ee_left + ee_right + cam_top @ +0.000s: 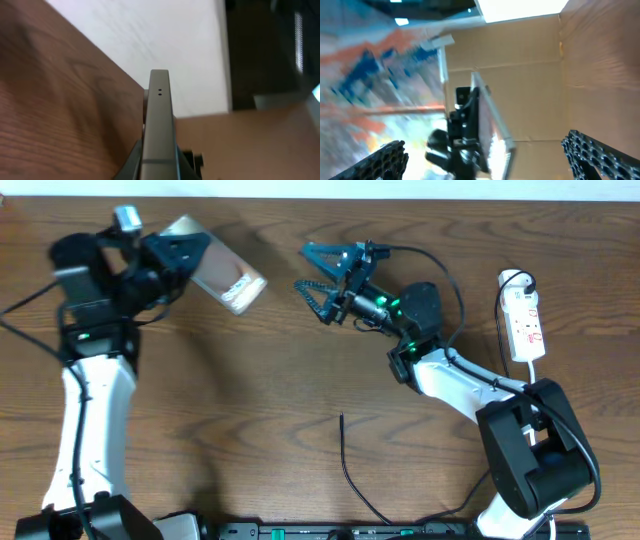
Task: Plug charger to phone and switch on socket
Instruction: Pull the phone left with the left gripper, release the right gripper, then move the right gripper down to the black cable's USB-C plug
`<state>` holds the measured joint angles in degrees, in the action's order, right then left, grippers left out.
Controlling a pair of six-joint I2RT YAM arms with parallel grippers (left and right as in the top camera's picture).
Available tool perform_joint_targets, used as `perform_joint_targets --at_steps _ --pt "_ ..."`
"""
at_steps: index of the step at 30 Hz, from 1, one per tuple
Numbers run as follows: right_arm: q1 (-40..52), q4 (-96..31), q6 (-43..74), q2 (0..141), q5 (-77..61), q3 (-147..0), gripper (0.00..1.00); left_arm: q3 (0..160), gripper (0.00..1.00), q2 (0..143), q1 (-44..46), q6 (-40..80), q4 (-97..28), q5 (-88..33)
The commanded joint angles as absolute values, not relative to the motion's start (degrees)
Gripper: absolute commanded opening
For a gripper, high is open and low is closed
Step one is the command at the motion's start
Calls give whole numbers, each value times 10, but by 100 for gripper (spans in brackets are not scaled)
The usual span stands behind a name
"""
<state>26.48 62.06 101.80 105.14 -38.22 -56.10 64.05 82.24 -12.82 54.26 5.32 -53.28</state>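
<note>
My left gripper is shut on the bronze-grey phone and holds it tilted above the table at the far left. In the left wrist view the phone's thin edge stands between the jaws. My right gripper is open and empty, raised and turned left towards the phone with a gap between them. The right wrist view shows its two fingers spread wide, with the phone and the left gripper ahead. The charger, a thin black cable, lies on the table near the front, its tip pointing away. The white socket lies at the far right.
The socket's white cord sits at its near end, the black plug at its far end. A black rail runs along the front edge. The right arm's base stands at the front right, the left arm's white link at the left.
</note>
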Motion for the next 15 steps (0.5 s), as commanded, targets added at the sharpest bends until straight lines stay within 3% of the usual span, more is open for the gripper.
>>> perform_joint_targets --at_steps 1,6,15 --pt "258 619 848 1043 -465 -569 99 641 7 817 -177 451 67 -784" --pt "259 604 770 1043 -533 -569 98 641 7 818 -201 361 68 -902" --pt "255 443 614 1043 -627 -570 95 640 8 828 -207 283 68 -901"
